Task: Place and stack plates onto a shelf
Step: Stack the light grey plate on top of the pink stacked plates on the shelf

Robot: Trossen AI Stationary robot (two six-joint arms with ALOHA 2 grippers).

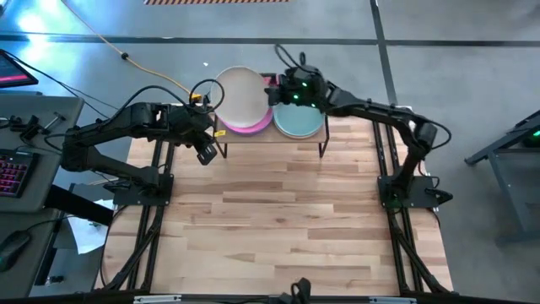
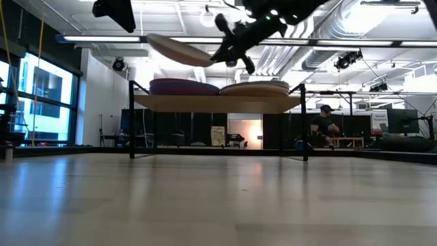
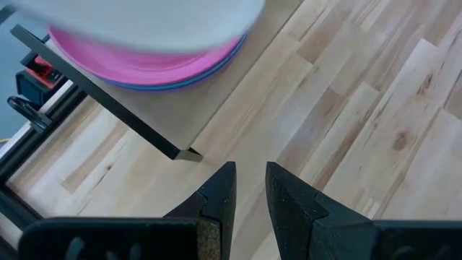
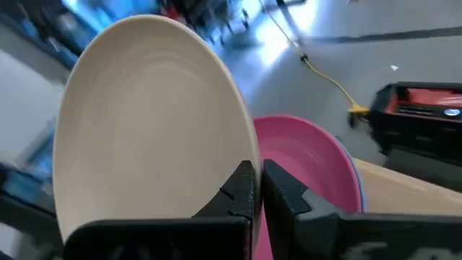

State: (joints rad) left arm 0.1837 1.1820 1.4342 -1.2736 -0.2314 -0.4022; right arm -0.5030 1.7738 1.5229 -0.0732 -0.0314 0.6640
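Right arm is stretched out from its base and bent at the elbow, reaching over the shelf [image 1: 270, 135]. Its right gripper [image 1: 274, 93] sits above the shelf's middle, jaws pinched tight on the rim of a cream plate [image 1: 240, 96] that hangs tilted in the air. Left arm is folded back at the shelf's left end, with the left gripper [image 1: 207, 154] pointing down just off that corner, jaws slightly apart and holding nothing.

shelf [image 2: 218, 104]: centre of frame, on thin black legs
stacks: purple-topped stack [image 2: 183, 87] left, teal-topped stack [image 2: 256, 89] right
right gripper [image 2: 235, 46]: top centre, clamping the tilted cream plate [image 2: 179, 50] above the left stack
person [image 2: 323, 126]: seated, right background
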